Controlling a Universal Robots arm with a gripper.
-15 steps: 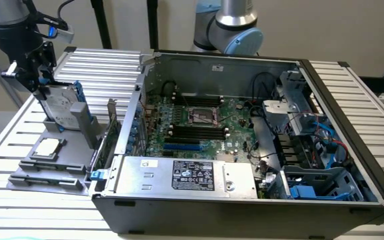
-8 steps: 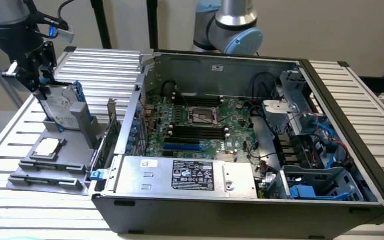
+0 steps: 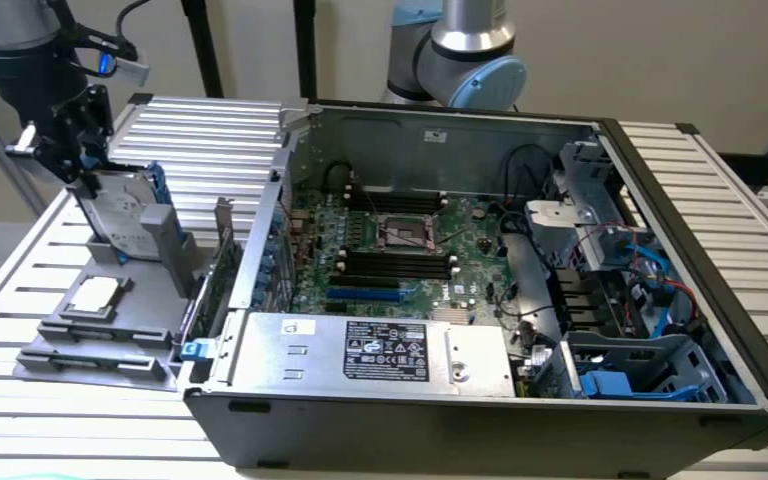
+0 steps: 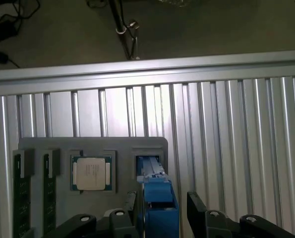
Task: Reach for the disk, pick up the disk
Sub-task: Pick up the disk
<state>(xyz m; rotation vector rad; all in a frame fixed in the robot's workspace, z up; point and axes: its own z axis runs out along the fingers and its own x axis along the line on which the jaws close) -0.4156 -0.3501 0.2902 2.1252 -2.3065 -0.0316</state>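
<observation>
One disk (image 3: pixel 124 215) — silver-grey, blue rails | upright | end effector (image 3: pixel 84 175) straddling it

I'm running this rig in what looks like a robotics lab or test workshop. A ribbed aluminium worktop (image 3: pixel 704 170) carries an opened computer case (image 3: pixel 491 425) with its motherboard (image 3: pixel 398 240) bare. Beside it, a grey parts tray (image 3: pixel 157 305) holds the disk (image 3: pixel 120 212), and a robot arm (image 3: pixel 471 50) rises behind the case.
</observation>
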